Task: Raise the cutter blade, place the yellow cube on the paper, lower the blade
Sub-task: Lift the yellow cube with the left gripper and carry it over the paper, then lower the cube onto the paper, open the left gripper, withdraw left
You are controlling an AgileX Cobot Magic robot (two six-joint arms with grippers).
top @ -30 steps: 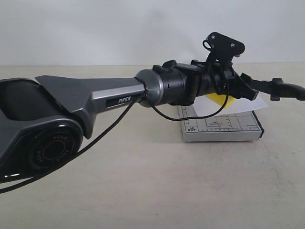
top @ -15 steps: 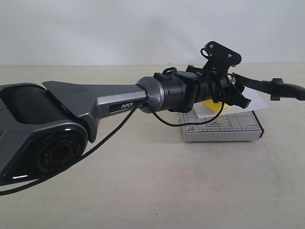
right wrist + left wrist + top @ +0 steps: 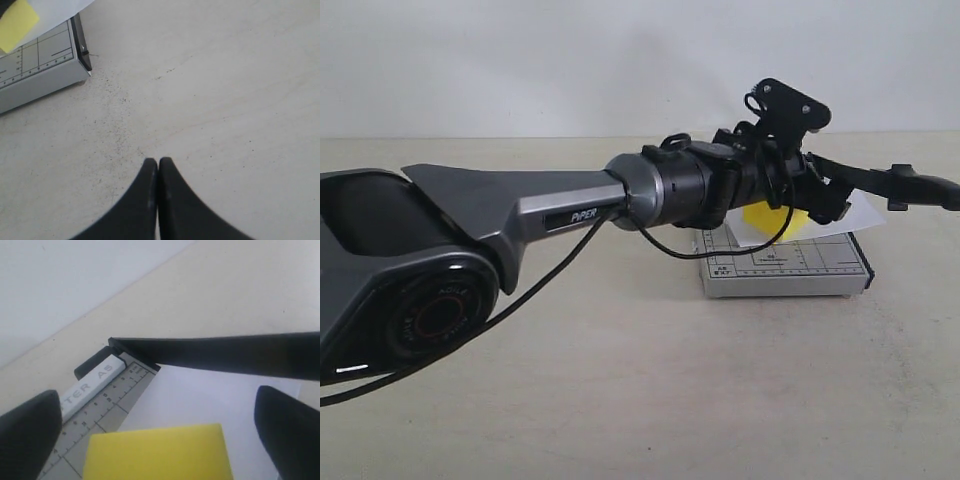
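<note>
The yellow cube rests on the white paper, which lies on the grey gridded board. My left gripper hangs over it, open, each dark finger standing clear of the cube's sides. In the exterior view the cube shows just below that gripper. The cutter blade stands raised above the board, its handle end to the right, and crosses the left wrist view as a black bar. My right gripper is shut and empty over bare table beside the board's corner.
The left arm's grey forearm and its cable stretch across the exterior view from the left. A white ruler strip edges the board. A pale wall rises behind the beige tabletop.
The left gripper's fingers have spread apart and let go of the yellow cube, which now sits on the paper. The left wrist has shifted slightly. The blade stays raised.
</note>
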